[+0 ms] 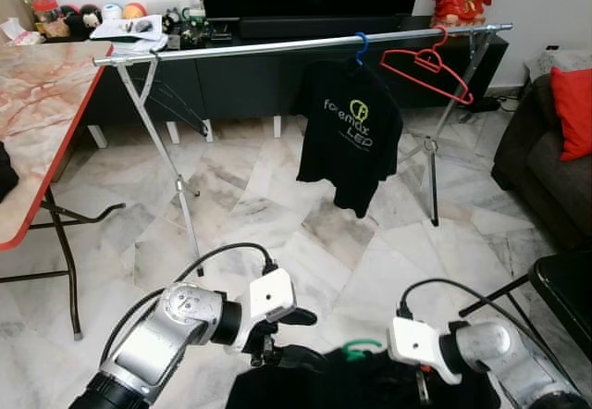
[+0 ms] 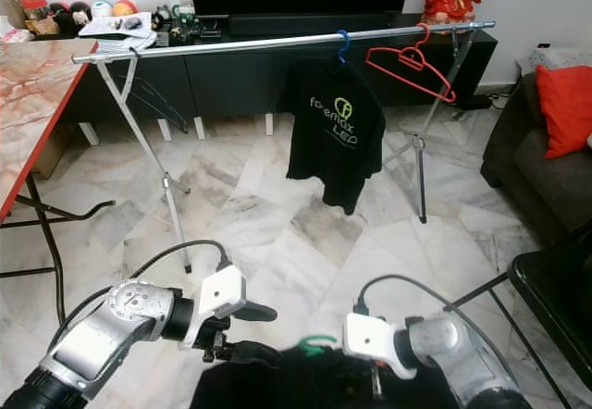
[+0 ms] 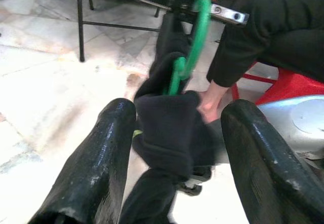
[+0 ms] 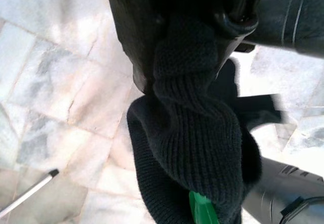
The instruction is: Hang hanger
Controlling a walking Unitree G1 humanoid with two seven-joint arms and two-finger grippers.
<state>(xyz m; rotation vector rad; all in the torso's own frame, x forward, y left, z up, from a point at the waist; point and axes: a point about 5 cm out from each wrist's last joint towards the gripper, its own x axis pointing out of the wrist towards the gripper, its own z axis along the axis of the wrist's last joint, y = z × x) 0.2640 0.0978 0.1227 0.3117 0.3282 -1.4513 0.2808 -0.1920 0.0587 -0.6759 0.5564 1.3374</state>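
A black garment [image 1: 351, 386] on a green hanger [image 1: 361, 346] hangs low between my two arms. My right gripper [image 4: 202, 31] is shut on a bunch of its knitted fabric [image 4: 192, 133]. My left gripper [image 3: 179, 117] stands open, its fingers [image 3: 109, 148] on either side of a fold of the same garment, just below the green hanger [image 3: 190, 46]. Further ahead a silver clothes rail [image 1: 277, 46] crosses the room. On it hang a black T-shirt [image 1: 351, 136] on a blue hanger and an empty red hanger [image 1: 427, 68].
A red-edged marble table [image 1: 37, 104] stands on the left, and a dark sofa [image 1: 546, 168] with a red cushion on the right. A black seat [image 1: 566, 284] is near my right arm. A person's bare foot and black trouser leg are behind the garment. Bare marble floor lies before the rail.
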